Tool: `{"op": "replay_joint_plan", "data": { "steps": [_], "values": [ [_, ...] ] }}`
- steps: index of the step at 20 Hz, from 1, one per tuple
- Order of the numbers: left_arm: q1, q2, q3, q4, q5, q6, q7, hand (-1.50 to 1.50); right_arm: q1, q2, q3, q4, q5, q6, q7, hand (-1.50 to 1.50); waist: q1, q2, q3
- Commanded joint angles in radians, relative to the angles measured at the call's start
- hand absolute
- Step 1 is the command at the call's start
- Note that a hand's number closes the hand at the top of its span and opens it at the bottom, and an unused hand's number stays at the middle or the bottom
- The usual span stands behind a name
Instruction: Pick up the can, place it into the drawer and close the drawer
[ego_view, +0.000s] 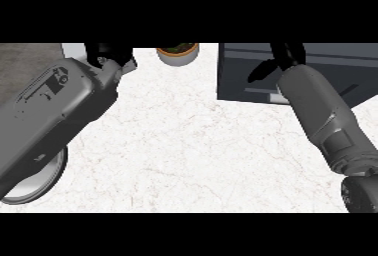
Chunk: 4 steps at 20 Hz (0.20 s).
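Reaching over the dark drawer (325, 60) at upper right, the right hand (284, 56) is seen, finger state not discernible | left hand (111, 54) is cut off at the top edge, fingers not discernible | a plant pot (177, 52) is stood on the white counter (199, 150) at top centre, apart from both hands | a plate (37, 185) is partly hidden under the left forearm.

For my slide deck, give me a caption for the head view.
Right hand reaches over the dark drawer; left hand at the counter's far edge beside a pot.
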<state>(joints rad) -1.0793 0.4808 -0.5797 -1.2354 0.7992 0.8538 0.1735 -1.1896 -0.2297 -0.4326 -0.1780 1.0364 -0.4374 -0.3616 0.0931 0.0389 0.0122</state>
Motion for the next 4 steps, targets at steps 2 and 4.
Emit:
{"op": "replay_joint_plan", "data": {
  "steps": [2, 4],
  "values": [
    [-0.008, -0.005, -0.016, -0.024, -0.019, 0.03, 0.022, -1.5, -0.051, 0.033, -0.15, -0.025, -0.167, 0.054, -0.056, -1.5, 0.012, -0.004, -0.006],
    [0.025, 0.025, 0.009, -0.043, -0.004, -0.003, 0.021, -1.5, -0.068, 0.028, -0.159, -0.015, -0.173, 0.073, -0.045, -1.5, 0.023, -0.003, -0.009]
  ]
}}
